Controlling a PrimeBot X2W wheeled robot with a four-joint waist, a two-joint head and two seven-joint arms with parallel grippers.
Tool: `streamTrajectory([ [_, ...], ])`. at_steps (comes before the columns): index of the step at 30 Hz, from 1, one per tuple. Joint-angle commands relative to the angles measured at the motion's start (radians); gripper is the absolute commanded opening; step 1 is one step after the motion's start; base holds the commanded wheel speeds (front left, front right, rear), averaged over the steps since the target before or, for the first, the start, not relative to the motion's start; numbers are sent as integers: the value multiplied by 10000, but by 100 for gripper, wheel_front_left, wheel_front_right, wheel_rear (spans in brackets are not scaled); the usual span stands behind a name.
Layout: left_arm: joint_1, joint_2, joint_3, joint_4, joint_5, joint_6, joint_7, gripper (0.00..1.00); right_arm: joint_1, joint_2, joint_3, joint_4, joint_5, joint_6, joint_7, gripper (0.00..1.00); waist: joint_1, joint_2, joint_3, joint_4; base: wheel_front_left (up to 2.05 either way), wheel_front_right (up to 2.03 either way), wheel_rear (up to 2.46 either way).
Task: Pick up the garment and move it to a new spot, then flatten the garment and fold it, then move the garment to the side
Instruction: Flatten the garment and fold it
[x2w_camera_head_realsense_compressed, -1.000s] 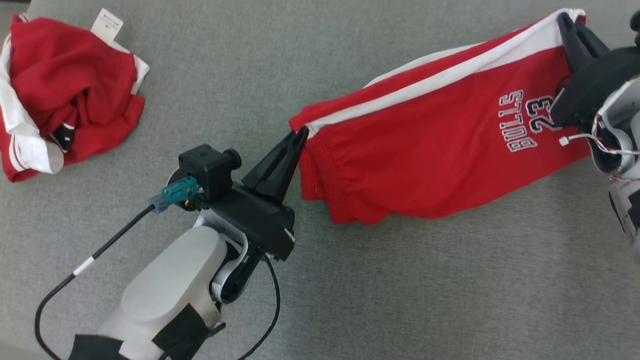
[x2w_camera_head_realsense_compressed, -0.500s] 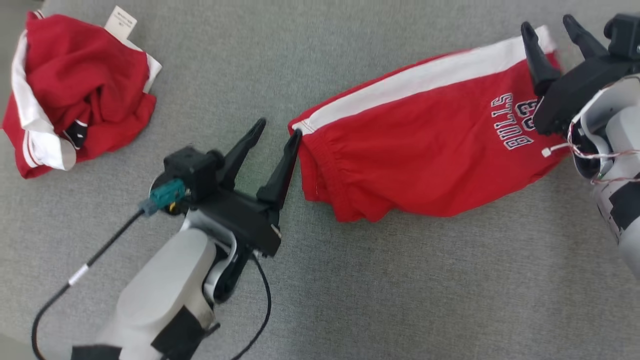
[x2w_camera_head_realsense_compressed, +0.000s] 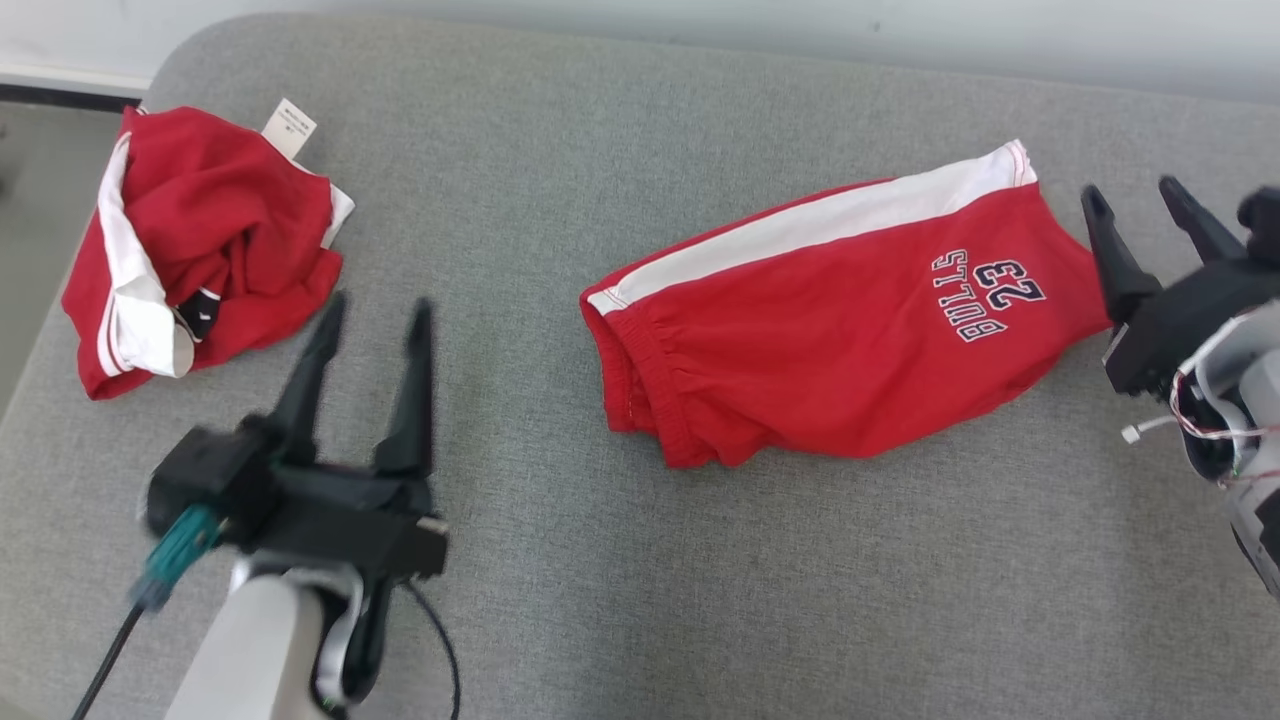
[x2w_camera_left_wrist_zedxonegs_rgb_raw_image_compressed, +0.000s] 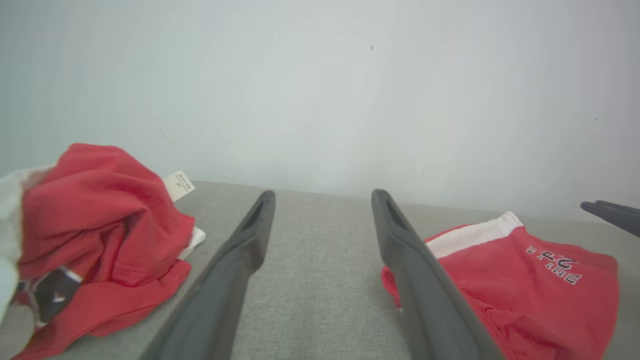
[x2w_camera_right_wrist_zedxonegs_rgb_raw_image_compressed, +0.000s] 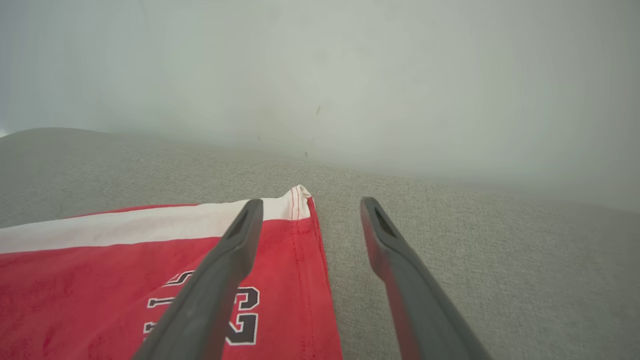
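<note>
Red shorts (x2w_camera_head_realsense_compressed: 830, 340) with a white side stripe and "BULLS 23" print lie folded on the grey surface, waistband to the left, hem to the right. In the left wrist view the shorts (x2w_camera_left_wrist_zedxonegs_rgb_raw_image_compressed: 520, 285) sit to the right of the fingers; in the right wrist view the shorts (x2w_camera_right_wrist_zedxonegs_rgb_raw_image_compressed: 125, 280) lie under and left of the fingers. My left gripper (x2w_camera_head_realsense_compressed: 378, 312) is open and empty, well left of the waistband. Just beyond the hem, my right gripper (x2w_camera_head_realsense_compressed: 1134, 196) is open and empty too.
A second red and white garment (x2w_camera_head_realsense_compressed: 200, 250) lies crumpled with a white tag at the far left, near the rounded edge of the grey cushion (x2w_camera_head_realsense_compressed: 560, 600). A pale wall (x2w_camera_head_realsense_compressed: 700, 30) runs along the back. A black cable (x2w_camera_head_realsense_compressed: 100, 665) trails from the left wrist.
Both grippers opened and let go of the shorts, which now lie flat. The left gripper drew back to the left, the right one to the right. The camera view also shifted.
</note>
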Motion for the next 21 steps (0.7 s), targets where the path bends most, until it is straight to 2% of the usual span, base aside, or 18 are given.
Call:
streamTrajectory([
  [1,494,-128,443,-369,419,35,-30,100,228,-100,1,81,121,12,-62,100,2,1,-163,-5,0,0,0],
  [9,2340,-986,2375,-1429,1993,-23,-30,100,398,114,90,680,398,12,224,100,2,1,-83,119,0,0,0],
  [13,2695,-1193,2463,-1373,2482,-204,-32,100,234,262,146,1084,438,12,436,100,2,1,9,218,0,0,0],
  [19,2555,-1363,2510,-1255,2617,-375,-32,100,124,566,236,1862,569,12,1147,100,2,1,44,372,0,0,0],
  [20,2526,-1375,2515,-1236,2617,-385,-32,100,146,639,260,1924,659,12,1312,70,2,1,40,384,0,0,0],
  [21,2497,-1386,2500,-1218,2619,-407,-30,100,145,661,276,1971,701,12,1418,0,2,1,35,392,0,0,0],
])
